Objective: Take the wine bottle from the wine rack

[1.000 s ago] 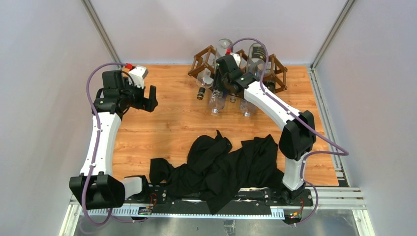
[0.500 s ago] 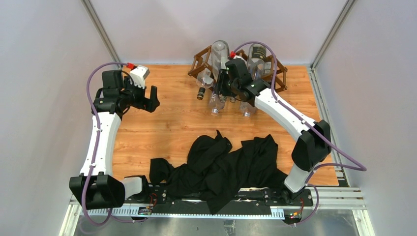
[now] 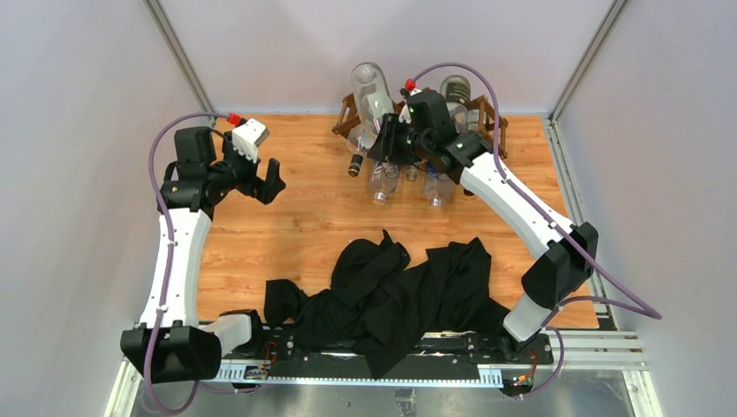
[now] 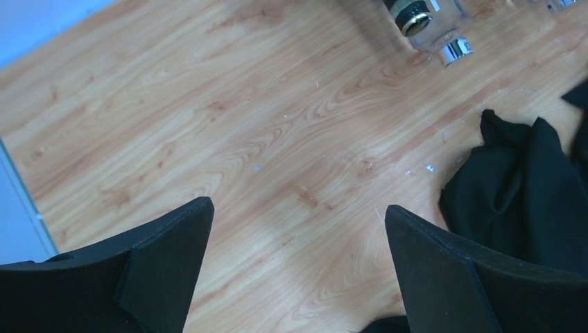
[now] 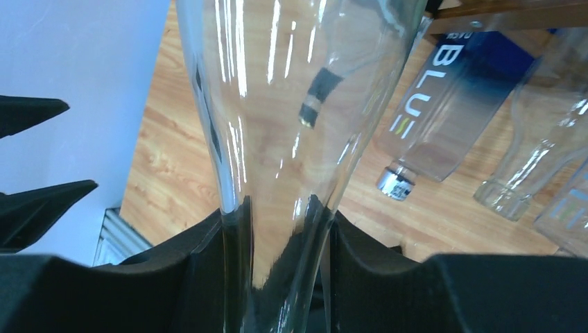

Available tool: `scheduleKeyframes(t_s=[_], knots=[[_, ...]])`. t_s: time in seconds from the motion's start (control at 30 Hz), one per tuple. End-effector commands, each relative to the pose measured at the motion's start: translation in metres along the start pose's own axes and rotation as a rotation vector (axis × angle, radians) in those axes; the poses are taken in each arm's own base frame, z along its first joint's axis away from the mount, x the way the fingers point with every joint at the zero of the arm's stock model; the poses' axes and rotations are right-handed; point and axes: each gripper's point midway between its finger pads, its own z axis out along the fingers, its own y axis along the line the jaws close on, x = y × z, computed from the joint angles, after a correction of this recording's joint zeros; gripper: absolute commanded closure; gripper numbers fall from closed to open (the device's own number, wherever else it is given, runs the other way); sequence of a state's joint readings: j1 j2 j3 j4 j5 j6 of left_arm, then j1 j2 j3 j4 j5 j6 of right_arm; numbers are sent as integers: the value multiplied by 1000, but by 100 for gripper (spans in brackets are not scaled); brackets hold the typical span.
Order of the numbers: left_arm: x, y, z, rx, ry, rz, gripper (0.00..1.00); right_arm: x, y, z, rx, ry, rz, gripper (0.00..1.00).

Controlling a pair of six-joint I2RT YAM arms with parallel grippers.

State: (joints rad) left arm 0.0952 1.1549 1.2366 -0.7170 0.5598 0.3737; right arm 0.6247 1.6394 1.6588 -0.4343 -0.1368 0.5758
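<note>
My right gripper (image 3: 388,146) is shut on the neck of a clear empty wine bottle (image 3: 369,85). The bottle points base-up and leans left, above the left part of the dark wooden wine rack (image 3: 491,119) at the back of the table. In the right wrist view the glass neck (image 5: 277,229) sits squeezed between both black pads of the right gripper (image 5: 277,267), and a rack stick (image 5: 513,10) shows behind it. My left gripper (image 3: 263,178) hangs open over bare wood at the left, far from the rack; the left gripper (image 4: 298,232) holds nothing.
More bottles lie in the rack with necks toward me: a dark-capped one (image 3: 355,165), clear ones (image 3: 380,188) (image 3: 434,188), and a blue-labelled one (image 5: 444,104). A crumpled black cloth (image 3: 391,295) covers the near middle of the table. Walls close in on three sides.
The right arm has drawn the clear bottle up and to the left, tipping its base higher and further left. The left arm has shifted slightly, its gripper still open.
</note>
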Motion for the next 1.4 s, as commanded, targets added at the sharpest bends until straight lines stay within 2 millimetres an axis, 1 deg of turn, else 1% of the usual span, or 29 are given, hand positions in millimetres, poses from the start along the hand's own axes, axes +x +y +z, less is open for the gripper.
scheduleKeyframes(t_s=[0.0,0.1,0.2,0.4,0.53,0.7,0.87,1.07,1.17,1.27,1.3,1.37], knots=[[-2,-10,-11,30,-50,168,0,-55,68,-34,-195,-139,-105,100],[7,-12,-15,23,-51,260,0,-37,78,-26,-197,-71,-143,100],[14,-19,-23,25,-70,390,0,-20,87,-19,-226,-2,-157,100],[14,-36,-35,35,-162,652,0,15,105,-9,-262,120,-211,100],[14,-52,-41,59,-220,805,0,37,110,-8,-257,178,-236,100],[20,-60,-42,42,-261,1026,0,61,116,-12,-271,235,-267,100],[33,-73,-36,76,-288,1173,0,86,127,-18,-318,299,-286,100],[42,-81,-27,121,-311,1276,0,112,140,-31,-375,368,-344,100],[42,-82,-24,131,-316,1325,0,121,146,-37,-401,394,-361,100],[39,-80,-21,124,-317,1335,0,131,152,-40,-429,424,-365,100],[38,-85,-19,143,-327,1344,0,133,153,-41,-439,429,-369,100],[39,-89,-17,160,-330,1352,0,138,159,-43,-466,445,-379,100]])
